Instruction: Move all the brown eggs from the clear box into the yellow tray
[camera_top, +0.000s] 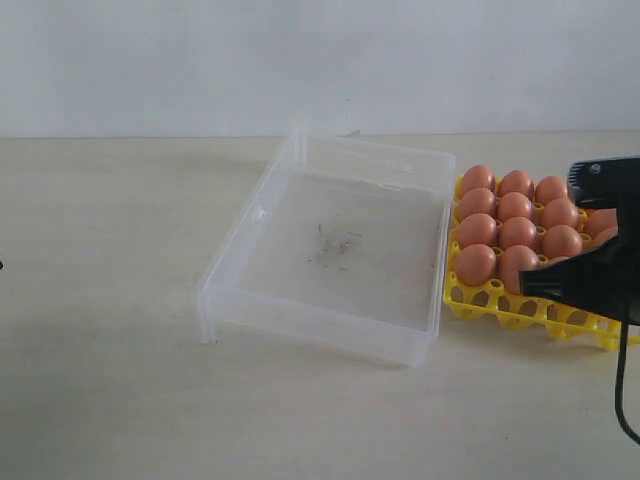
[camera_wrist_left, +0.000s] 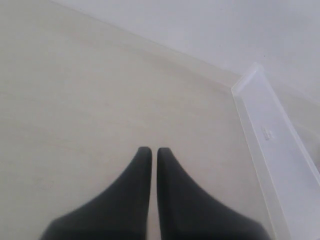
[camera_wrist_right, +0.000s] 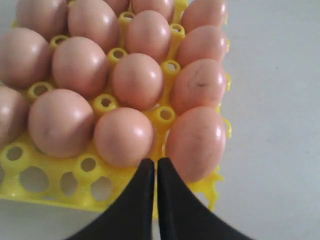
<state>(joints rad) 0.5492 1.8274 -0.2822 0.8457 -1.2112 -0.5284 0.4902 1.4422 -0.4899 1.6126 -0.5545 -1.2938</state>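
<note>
Now: right gripper (camera_wrist_right: 151, 161) has its fingers pressed together and empty, hanging over the near edge of the yellow tray (camera_top: 500, 310), tips close to the front-row brown eggs (camera_top: 516, 207). Every egg in view sits in a tray cup. The tray stands just beside the clear box (camera_top: 320, 325), whose floor shows only scuffs. On the box's other side, left gripper (camera_wrist_left: 150, 149) is closed and empty over bare table (camera_wrist_left: 75, 100). Judgement: transfer looks finished. Retreat straight up first, then away, so the tips brush no egg.
</note>
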